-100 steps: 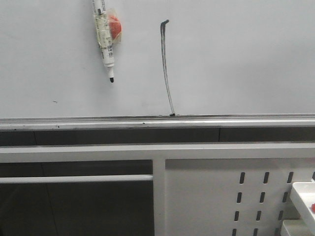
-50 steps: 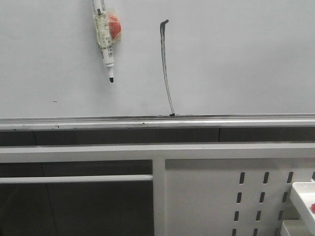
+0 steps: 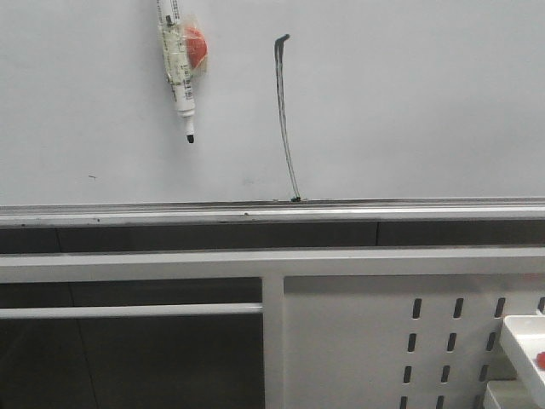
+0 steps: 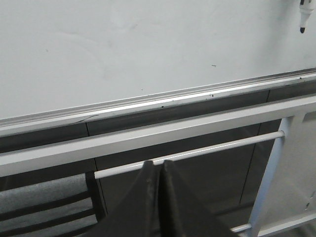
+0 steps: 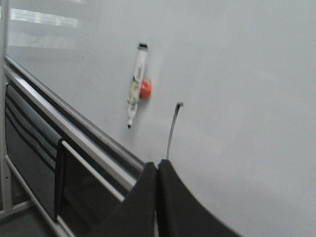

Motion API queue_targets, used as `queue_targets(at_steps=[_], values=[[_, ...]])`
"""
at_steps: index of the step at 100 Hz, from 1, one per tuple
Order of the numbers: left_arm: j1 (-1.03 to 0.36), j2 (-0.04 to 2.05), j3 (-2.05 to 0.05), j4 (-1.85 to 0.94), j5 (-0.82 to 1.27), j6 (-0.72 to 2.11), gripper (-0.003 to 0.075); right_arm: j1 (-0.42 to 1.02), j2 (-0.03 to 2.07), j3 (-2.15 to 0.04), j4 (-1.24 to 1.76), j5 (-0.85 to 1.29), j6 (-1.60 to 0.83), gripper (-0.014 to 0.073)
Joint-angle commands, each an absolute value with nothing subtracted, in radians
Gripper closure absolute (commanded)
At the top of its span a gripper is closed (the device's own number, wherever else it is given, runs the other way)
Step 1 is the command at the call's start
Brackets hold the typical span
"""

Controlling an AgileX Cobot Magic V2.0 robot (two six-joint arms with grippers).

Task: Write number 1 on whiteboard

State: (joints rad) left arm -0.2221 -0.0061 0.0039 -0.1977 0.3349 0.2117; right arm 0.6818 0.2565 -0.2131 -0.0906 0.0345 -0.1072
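I see the number 1 (image 3: 285, 119) already drawn on the whiteboard (image 3: 409, 102), running down to its bottom rail, marker (image 3: 179, 68) stuck beside it. My left tool (image 4: 159, 170) and right tool (image 5: 157, 173) are closed, empty; looks basically done.

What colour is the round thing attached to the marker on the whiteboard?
Red-orange. The round thing on the marker shows best in the front view.
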Motion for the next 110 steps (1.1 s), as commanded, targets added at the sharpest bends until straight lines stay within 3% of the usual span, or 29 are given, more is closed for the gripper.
queue_targets(at_steps=[1,7,20,31,65,110], values=[[-0.218,-0.024,0.039,-0.215,0.282,0.200,0.0740,0.601,0.277,-0.154,-0.304,-0.078,0.311,0.0648],[-0.218,-0.024,0.039,-0.215,0.282,0.200,0.0740,0.535,0.277,-0.088,-0.345,-0.104,0.430,0.0648],[-0.218,-0.024,0.039,-0.215,0.282,0.200,0.0740,0.391,0.250,0.025,-0.365,-0.152,0.430,0.0648],[-0.218,-0.024,0.039,-0.215,0.282,0.200,0.0740,0.340,0.193,0.020,-0.385,-0.020,0.417,0.0648],[-0.218,-0.024,0.039,-0.215,0.282,0.200,0.0740,0.334,-0.032,0.020,-0.384,0.314,0.396,0.0648],[-0.218,-0.024,0.039,-0.215,0.282,0.200,0.0740,0.337,-0.029,0.020,-0.384,0.314,0.360,0.0648]])
